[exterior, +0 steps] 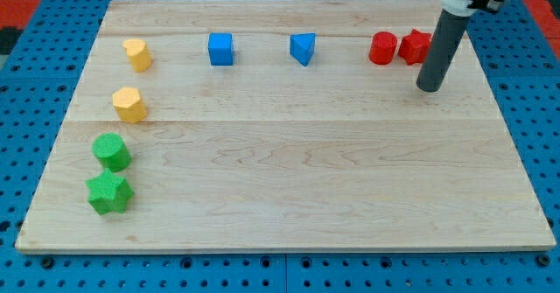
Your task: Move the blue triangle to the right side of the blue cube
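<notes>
the blue triangle [303,48] is already sitting right of the blue cube [220,49] near the board's top edge; my tip [430,88], holding nothing, is resting by the top-right corner.

Bright, even overhead light; blocks cast only faint, short shadows on the bench [289,170]. Sharp focus, no glare.

Between the blue cube [220,49] and blue triangle [303,48], bare wooden counter [306,179]; two red blocks [382,48] crowd my tip [429,88].
</notes>
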{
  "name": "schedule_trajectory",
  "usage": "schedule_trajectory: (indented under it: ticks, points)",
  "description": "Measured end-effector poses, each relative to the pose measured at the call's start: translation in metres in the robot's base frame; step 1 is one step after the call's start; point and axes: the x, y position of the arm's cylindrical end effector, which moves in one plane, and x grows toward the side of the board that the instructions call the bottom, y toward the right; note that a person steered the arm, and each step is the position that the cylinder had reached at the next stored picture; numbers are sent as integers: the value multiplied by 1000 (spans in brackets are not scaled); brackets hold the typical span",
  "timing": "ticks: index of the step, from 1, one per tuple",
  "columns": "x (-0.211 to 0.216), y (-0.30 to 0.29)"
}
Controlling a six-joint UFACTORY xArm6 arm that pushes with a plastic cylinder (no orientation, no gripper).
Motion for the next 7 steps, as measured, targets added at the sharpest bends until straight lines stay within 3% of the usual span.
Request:
schedule_trajectory:
  ticks: [1,2,3,4,5,7]
  points:
    - [2,-9]
    - [0,-92]
    - [-26,-139]
    - [-38,-150]
    - [-41,-89]
    - [-88,-154]
